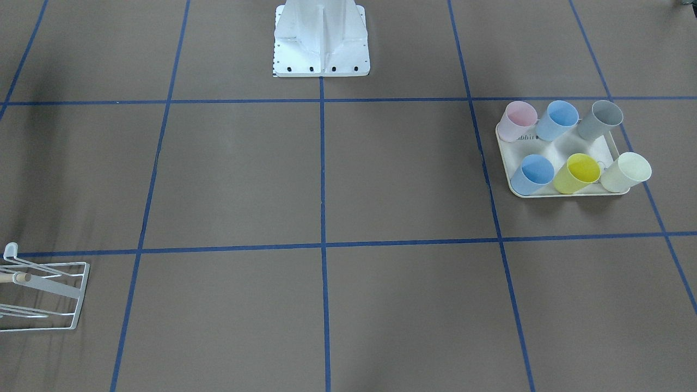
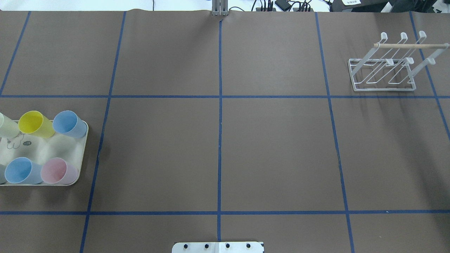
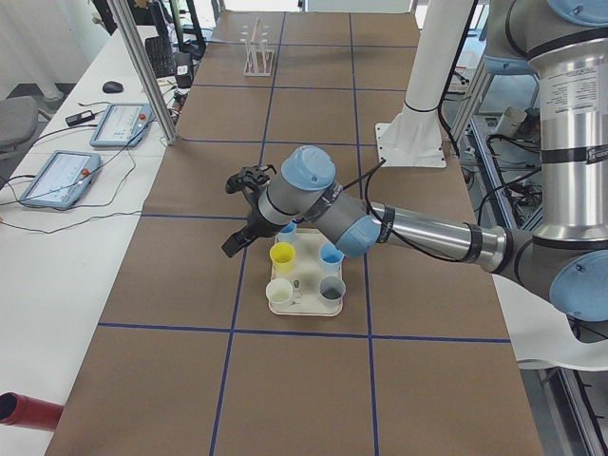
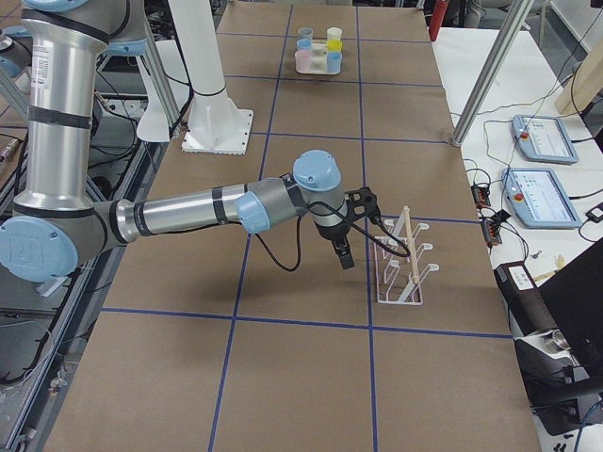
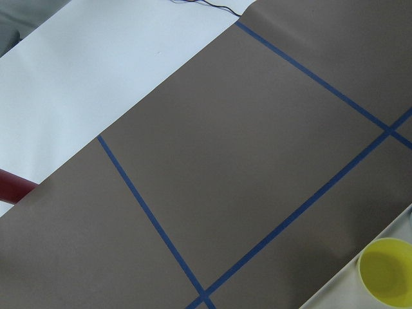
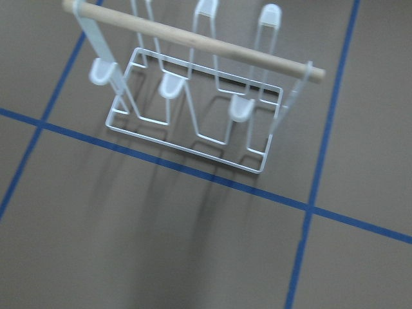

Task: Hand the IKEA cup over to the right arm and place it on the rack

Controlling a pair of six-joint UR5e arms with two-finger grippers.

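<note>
Exterior left view is the only one with the left gripper (image 3: 236, 245) in it, and from there I cannot tell how its jaws stand. It hangs over the table just beside the tray (image 1: 558, 148), on the side away from the robot, with nothing seen in its grasp. The left arm (image 3: 427, 233) reaches out low from the robot's side to bring it there. The right gripper (image 4: 341, 254) shows only in the exterior right view, so its jaw state cannot be told either. It points down near the rack (image 2: 383, 90), apart from it, on the end of the right arm (image 4: 188, 212), which has a black cable (image 4: 283, 256) drooping under its wrist.

Six cups stand upright on the tray, in two rows of three — pink cup (image 1: 517, 121), blue cup (image 1: 558, 120) and grey cup (image 1: 599, 120) nearer the robot, then a second blue cup (image 1: 533, 174), yellow cup (image 1: 578, 173) and cream cup (image 1: 626, 172). No cup is lifted.

The rack sits well apart from the tray, at the far corner of the table on the robot's right — its wooden dowel (image 2: 411, 45) lies across the top of the white prongs.
</note>
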